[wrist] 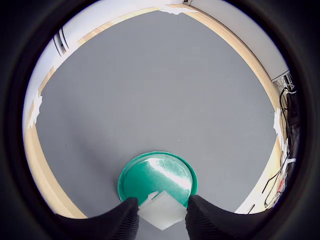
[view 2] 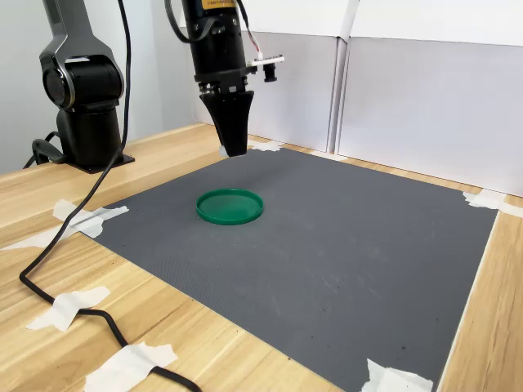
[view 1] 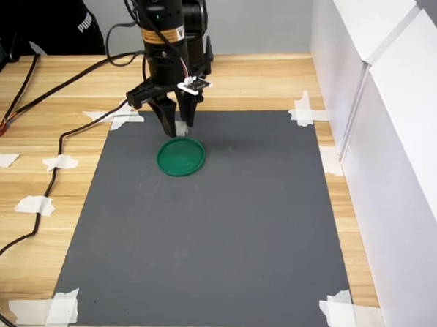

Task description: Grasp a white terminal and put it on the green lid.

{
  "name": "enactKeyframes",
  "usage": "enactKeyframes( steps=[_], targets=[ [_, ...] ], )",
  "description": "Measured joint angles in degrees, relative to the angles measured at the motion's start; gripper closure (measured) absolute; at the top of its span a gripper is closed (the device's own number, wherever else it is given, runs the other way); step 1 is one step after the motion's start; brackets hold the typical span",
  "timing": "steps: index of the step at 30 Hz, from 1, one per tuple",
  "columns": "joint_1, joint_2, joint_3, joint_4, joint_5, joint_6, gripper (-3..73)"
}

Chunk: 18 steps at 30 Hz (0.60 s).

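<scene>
Gripper (wrist: 161, 216) fingers pinch the white terminal (wrist: 161, 210) tight between them. It hangs in the air just above the green lid (view 1: 181, 157), not touching it. That lid lies flat on the gray mat (view 1: 222, 230).

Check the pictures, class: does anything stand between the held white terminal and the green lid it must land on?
Nothing visible does. The gripper holds the white terminal above the mat, near the green lid, whose top is bare. Only open air separates them.

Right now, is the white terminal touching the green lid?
Apart. In the second exterior view the gripper holding the white terminal hangs clear above the green lid.
</scene>
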Motion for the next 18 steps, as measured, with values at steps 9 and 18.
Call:
enactKeyframes(
  steps=[9,18],
  targets=[
    [0.0,4.5,0.82,0.49,-3.01,0.0,32.4],
    [0.0,7.34,0.82,0.49,-3.71,0.14,32.4]
  ],
)
